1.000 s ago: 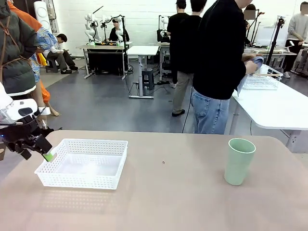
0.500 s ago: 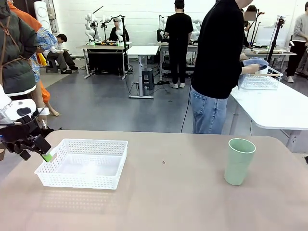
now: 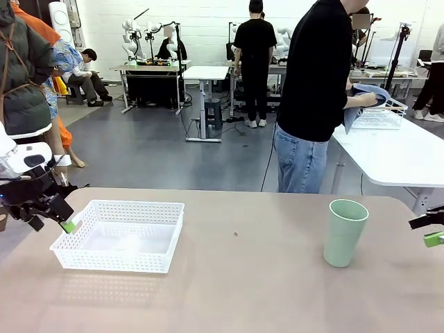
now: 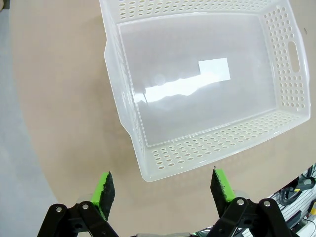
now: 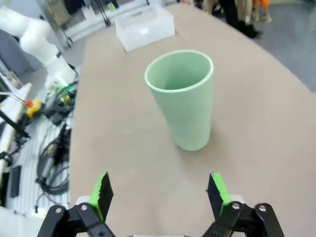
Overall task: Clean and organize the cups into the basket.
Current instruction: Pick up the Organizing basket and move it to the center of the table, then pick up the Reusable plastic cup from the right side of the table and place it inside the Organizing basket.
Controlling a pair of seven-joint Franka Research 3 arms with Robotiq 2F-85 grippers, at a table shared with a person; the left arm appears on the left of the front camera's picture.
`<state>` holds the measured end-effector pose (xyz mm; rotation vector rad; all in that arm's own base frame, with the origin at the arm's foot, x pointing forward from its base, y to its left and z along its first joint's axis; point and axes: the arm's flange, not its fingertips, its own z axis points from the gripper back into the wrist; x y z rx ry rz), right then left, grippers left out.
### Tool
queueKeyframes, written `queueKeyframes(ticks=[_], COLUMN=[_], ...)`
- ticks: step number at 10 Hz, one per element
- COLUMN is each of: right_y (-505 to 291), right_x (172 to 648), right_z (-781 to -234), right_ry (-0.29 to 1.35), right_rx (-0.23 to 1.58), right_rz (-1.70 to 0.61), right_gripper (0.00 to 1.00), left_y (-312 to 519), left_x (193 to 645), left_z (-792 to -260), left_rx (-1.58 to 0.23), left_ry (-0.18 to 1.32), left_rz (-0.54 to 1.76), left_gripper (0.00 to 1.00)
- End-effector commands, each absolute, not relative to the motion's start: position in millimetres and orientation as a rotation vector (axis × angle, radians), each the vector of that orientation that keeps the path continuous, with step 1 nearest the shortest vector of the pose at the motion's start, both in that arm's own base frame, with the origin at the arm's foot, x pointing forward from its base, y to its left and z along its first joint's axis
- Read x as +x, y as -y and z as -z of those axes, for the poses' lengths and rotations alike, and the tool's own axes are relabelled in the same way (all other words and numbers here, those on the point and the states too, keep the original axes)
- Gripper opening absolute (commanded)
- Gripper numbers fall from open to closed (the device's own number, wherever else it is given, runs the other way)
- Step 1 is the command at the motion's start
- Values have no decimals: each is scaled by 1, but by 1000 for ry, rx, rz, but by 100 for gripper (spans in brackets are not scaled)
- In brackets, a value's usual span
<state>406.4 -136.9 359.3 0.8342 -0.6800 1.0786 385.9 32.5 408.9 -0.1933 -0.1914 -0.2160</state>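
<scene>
One mint cup (image 3: 345,232), one white basket (image 3: 111,258); left tool (image 4: 162,181) and right tool (image 5: 158,187) both released

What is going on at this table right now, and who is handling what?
Nothing is held yet. The mint green cup stands upright and untouched on the right side of the table. The right gripper hangs open just short of it, facing it. The left gripper hovers open beside the left end of the white basket, which has no cup in it yet. The person stands beyond the far edge, turned to a neighbouring white table, with a blue cloth in hand.
</scene>
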Motion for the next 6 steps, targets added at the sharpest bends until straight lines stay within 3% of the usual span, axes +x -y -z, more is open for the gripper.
queueKeyframes(ticks=[1, 6], right_y=[131, 122], right_x=[424, 430], right_z=[-349, -338], right_ry=[679, 632], right_rx=[810, 823], right_rz=[-1137, -1136], right_gripper=[100, 100], left_y=[-30, -30], left_x=[384, 384], left_z=[-410, -410], left_rx=[-194, -194], left_ry=[184, 184], left_rz=[211, 211], left_gripper=[100, 100])
